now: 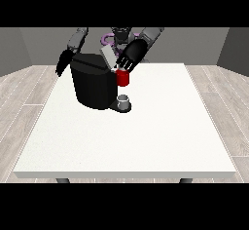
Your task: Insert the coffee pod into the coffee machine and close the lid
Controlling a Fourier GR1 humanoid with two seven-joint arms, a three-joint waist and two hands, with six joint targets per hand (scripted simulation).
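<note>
Black fingers of the hand at the view's right (131,53) hang spread and fairly straight over the top front of the coffee machine (92,85), their tips just above a red thing at the machine (123,78) and beside the raised grey lid (108,56). They curl round nothing that I can see, so I read this hand as released. The hand at the view's left (63,62) hangs behind the machine's far side; whether its fingers are straight or curled I cannot tell.

Below the spread fingers, on the machine's base, stands a small grey thing (124,101); it is a cup, not the pod. The pod itself does not plainly show.

The step in hand seems to be work at the open pod slot. With the lid up, the next move probably calls for pressing it down, once the pod is confirmed seated. The slot's inside is hidden by the fingers and the machine's body.
</note>
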